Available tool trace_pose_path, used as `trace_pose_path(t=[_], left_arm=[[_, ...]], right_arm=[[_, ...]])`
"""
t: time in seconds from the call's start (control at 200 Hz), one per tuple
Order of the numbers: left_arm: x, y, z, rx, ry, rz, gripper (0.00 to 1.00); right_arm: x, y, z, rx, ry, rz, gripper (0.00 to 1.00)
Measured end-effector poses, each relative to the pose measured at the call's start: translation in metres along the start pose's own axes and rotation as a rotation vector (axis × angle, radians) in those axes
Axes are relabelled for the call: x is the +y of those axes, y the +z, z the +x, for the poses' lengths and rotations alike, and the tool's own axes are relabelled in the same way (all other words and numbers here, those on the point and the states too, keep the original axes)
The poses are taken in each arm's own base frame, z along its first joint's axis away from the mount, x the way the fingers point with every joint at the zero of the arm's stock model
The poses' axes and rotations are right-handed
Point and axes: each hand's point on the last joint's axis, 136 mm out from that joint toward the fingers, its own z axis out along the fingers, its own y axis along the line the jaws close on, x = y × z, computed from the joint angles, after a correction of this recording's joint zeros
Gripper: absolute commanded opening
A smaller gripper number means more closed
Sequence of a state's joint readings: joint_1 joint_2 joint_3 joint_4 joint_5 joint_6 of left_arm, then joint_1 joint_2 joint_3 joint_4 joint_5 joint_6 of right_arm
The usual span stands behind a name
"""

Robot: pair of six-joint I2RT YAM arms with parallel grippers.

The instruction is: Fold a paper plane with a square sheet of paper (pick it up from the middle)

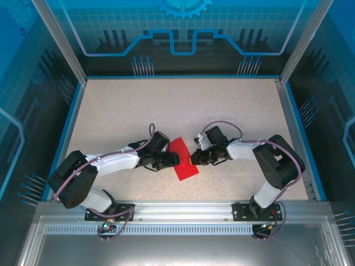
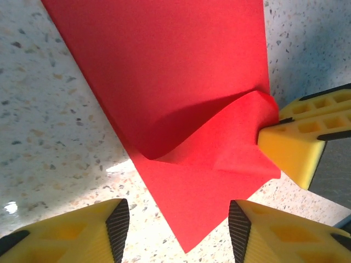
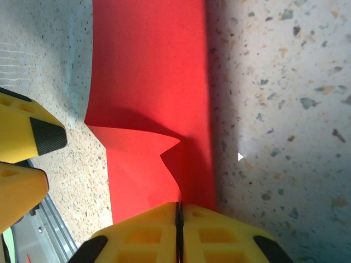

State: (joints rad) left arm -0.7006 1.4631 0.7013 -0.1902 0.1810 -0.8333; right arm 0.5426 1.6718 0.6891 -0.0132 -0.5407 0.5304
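Buckled red paper, corner inside gaping left claw

Thin bright red paper sheet, folded into a band, lies skewed on the speckled tabletop near the near edge's middle; one side buckles upward.

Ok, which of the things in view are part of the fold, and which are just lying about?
Job: red paper sheet, pinched by the shut right gripper; open left gripper at its corner.
Just there: speckled table, blue walls, metal front rail.
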Motion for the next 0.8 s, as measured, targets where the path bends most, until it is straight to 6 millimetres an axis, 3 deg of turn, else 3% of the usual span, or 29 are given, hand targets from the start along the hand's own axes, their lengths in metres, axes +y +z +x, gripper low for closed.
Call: trace_pose_path(t=[0.28,0.515,0.795], left_arm=[[-0.011,0.011,0.007,-0.032,-0.067,0.091,0.55],[-0.032,0.01,-0.007,-0.098,-0.086,0.169,0.53],[-0.019,0.024,-0.008,-0.098,-0.12,0.121,0.51]], right_arm=[[-0.006,-0.006,0.002,-0.031,0.089,-0.078,0.04],[0.0,-0.008,-0.001,-0.044,0.099,-0.131,0.05],[0.005,-0.009,-0.003,-0.045,0.091,-0.157,0.05]])
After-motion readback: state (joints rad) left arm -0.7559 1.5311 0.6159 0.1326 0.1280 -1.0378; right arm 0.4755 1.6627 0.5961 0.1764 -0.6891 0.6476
